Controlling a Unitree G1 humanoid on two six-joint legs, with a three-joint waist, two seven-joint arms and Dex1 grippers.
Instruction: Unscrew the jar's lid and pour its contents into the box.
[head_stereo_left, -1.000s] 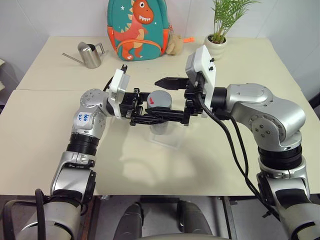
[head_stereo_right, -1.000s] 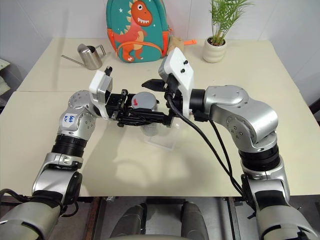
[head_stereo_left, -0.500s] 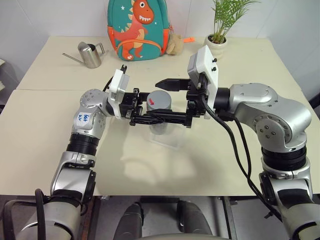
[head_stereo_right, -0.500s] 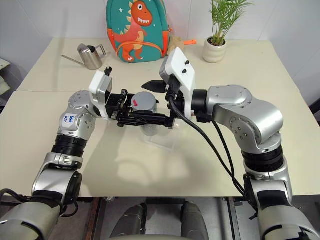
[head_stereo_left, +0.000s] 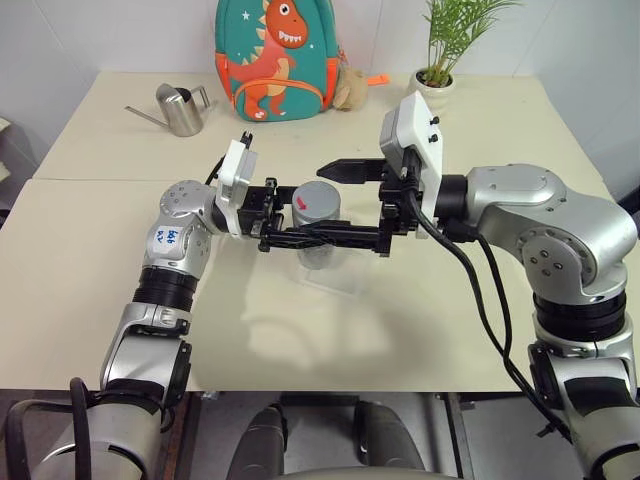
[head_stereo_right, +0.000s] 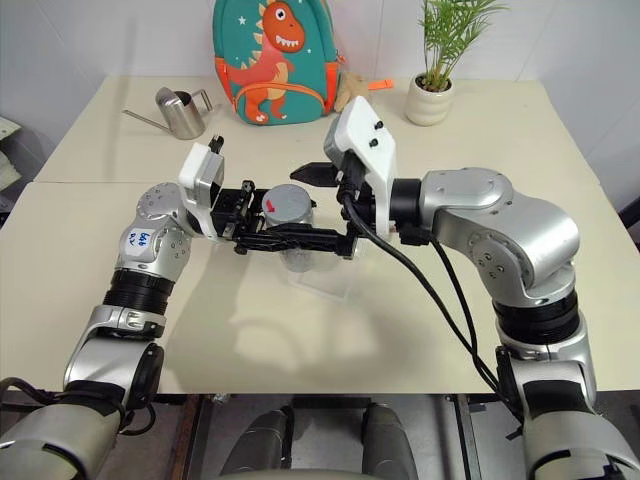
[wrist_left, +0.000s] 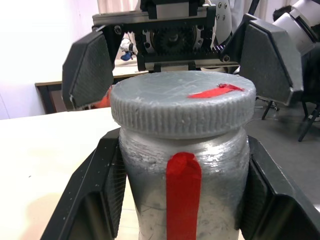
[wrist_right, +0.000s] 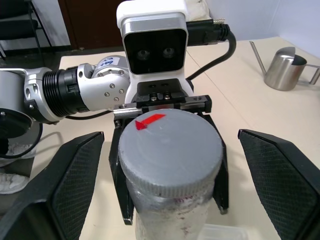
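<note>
The jar, frosted clear with a red strip down its side, hangs upright above the box, a shallow clear tray on the table. My left gripper is shut on the jar's body just under the lid. The grey lid, with a red mark on top, sits on the jar. My right gripper faces the left one and is open, with one finger on either side of the lid and a gap on both sides. I cannot make out the contents through the frosted wall.
At the back of the cream table stand a steel watering can, a green dinosaur backpack and a potted plant. A seam crosses the table behind my arms. The near table edge lies below them.
My right elbow has swung slightly outward. Both grippers and the jar stay where they were, left still shut, right still open.
</note>
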